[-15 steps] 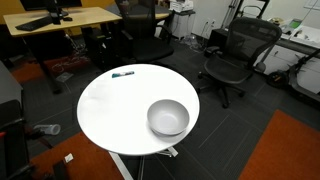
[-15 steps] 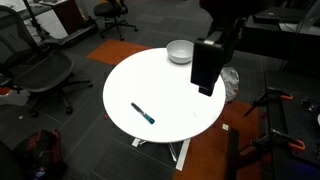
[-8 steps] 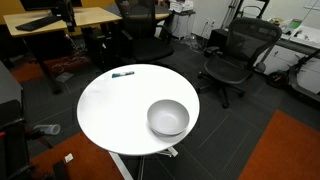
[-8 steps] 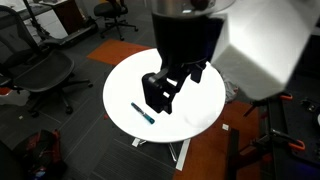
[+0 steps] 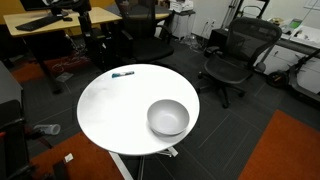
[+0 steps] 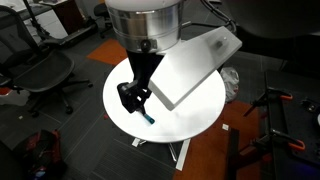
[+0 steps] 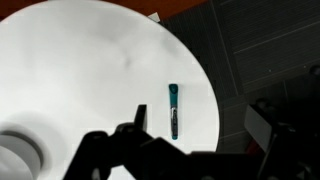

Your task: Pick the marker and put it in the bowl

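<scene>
On an office floor, a round white tabletop (image 5: pixel 108 112) (image 6: pixel 116 84) (image 7: pixel 80 60) is standing, with black office chairs (image 5: pixel 236 52) (image 6: pixel 40 72) and a wooden desk (image 5: pixel 62 18) sitting around it. The robot arm (image 6: pixel 146 28) is filling much of an exterior view, large and blurred close to the camera, and is reaching down over the tabletop. It is also showing, small and dark, in the other outside view.

The bowl (image 5: pixel 168 117) is sitting upright near the tabletop rim and showing nothing inside. The arm is hiding it where the arm shows large.

The gripper (image 6: pixel 133 97) (image 7: pixel 200 128) is hanging well above the tabletop, over the marker. In the wrist view its jaws are standing wide apart and gripping nothing, though they are blurred there.

The marker (image 5: pixel 123 74) (image 6: pixel 148 118) (image 7: pixel 173 110) is lying flat on the tabletop close to the rim, well apart from the bowl, on the opposite side. In the wrist view it is lying between the two jaws, teal end pointing away from them, and nothing is touching it.
</scene>
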